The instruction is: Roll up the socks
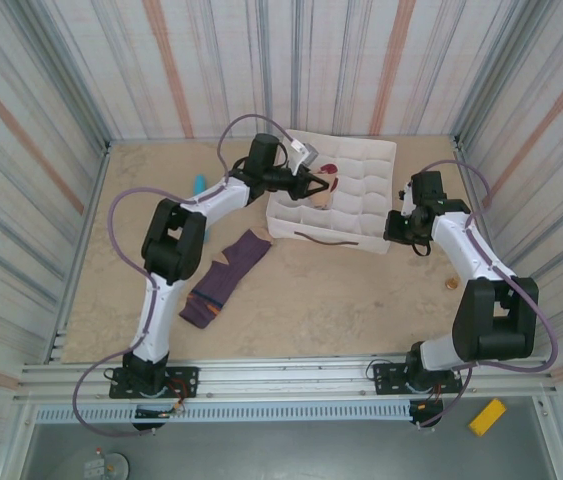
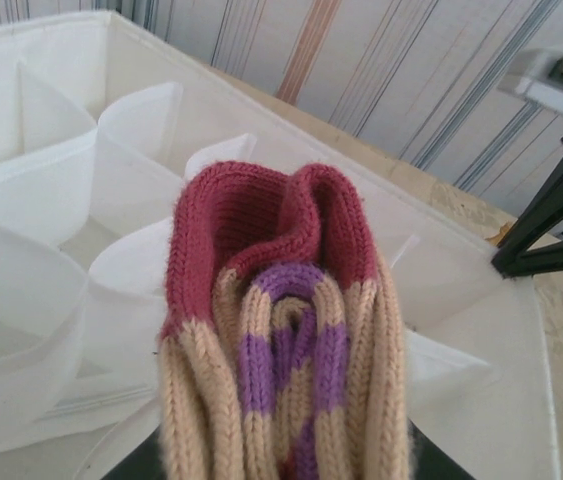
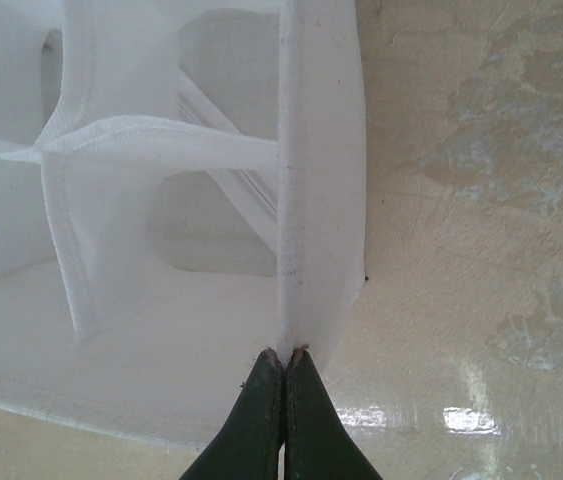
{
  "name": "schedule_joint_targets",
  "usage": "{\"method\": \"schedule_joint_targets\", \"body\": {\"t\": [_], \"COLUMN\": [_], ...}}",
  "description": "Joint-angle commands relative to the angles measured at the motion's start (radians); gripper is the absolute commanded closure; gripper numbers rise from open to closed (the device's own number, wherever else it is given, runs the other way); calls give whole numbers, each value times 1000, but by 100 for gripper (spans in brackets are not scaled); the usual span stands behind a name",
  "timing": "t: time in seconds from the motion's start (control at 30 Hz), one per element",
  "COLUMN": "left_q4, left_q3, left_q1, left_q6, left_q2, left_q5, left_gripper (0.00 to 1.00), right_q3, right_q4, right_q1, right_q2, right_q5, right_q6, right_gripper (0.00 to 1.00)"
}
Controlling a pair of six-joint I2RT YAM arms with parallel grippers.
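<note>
likely soft and light, the rolled beige sock (image 2: 281, 330) sits clamped in the left pincer (image 1: 313, 188) above the box (image 2: 51, 190), best squeezed mid-roll; the purple sock (image 1: 229, 272) lies left of the box, the right pincer (image 3: 285, 358) shut on the box rim.

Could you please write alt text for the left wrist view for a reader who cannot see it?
A bunched beige sock with a maroon end and purple stripes rises in the foreground, above the compartments of a white organizer. Striped wall panels stand behind.
</note>
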Motion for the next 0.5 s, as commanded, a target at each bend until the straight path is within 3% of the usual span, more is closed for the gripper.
{"method": "schedule_joint_targets", "body": {"t": [0.0,0.23,0.47], "left_q4": [19,32,117], "left_q3": [36,16,-90], "left_q1": [6,11,6], "left_q6": [32,64,147], "left_q2": [24,28,-7], "left_q5": [43,39,-59], "left_gripper": [100,100,100], "right_q3": [21,27,37], "right_q4": [-25,-23,-32], "right_q1": [-5,-9,-17], "right_q2": [25,49,67], "right_q5": [5,4,-4], "right_q6": [-25,-18,-13], "right_gripper": [100,100,100]}}
